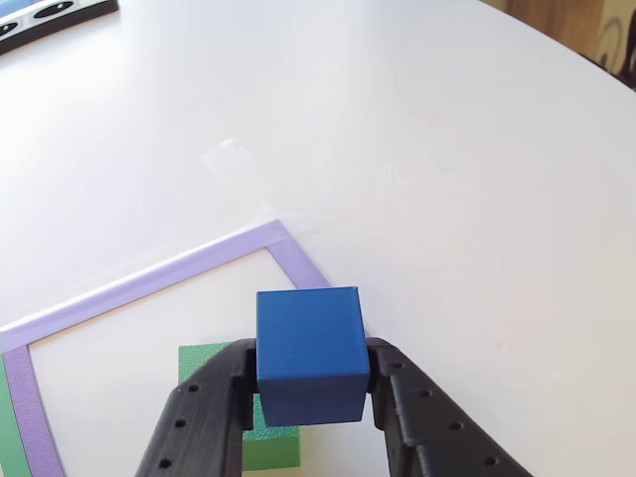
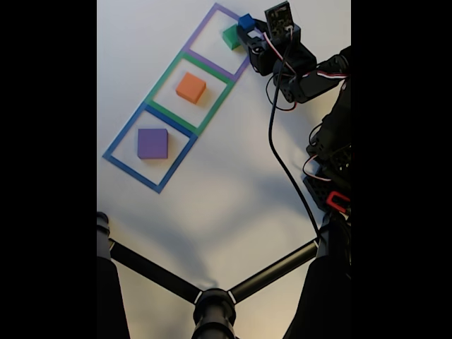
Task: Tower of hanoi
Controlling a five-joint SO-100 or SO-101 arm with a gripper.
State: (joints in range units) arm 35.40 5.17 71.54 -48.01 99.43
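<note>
Low in the other view, the black two-finger gripper (image 1: 313, 383) clamps the small blue cube (image 1: 309, 353) by opposite flat faces, above the green square block (image 1: 260, 437) inside the purple tape frame (image 1: 149, 276). The cube looks light, rigid and smooth, so a centred side grip suits it.

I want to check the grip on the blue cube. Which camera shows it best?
The other view: the blue cube fills the foreground, clamped between the pincer fingers, above the green block. In the fixed view the cube is tiny at the purple square's corner, and the grip is unclear.
</note>
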